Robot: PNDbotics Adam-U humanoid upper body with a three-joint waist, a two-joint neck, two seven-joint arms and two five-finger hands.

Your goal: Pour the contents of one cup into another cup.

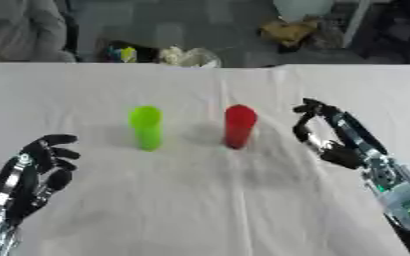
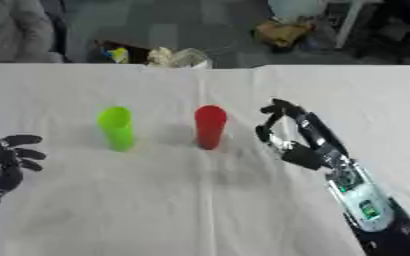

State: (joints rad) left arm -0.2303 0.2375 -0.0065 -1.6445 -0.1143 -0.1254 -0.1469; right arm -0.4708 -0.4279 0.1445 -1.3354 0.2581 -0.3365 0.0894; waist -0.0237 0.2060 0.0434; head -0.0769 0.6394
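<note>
Standing upright near the worktop's (image 1: 348,90) centre, the red cup (image 1: 239,126) sits just right of the green cup (image 1: 145,127), the two apart and neither yet held. The right hand (image 1: 324,135) hovers beside the red cup, fingers curved in a wide, empty span, not touching it. The left hand (image 1: 42,162) waits near the lower left, fingers loosely curled, holding nothing. Judged step: approach and grasp. Done well, the right hand closes around the red cup's mid-body, keeps it vertical while lifting, and tilts only once its rim is over the green cup. Contents of either cup cannot be seen.
</note>
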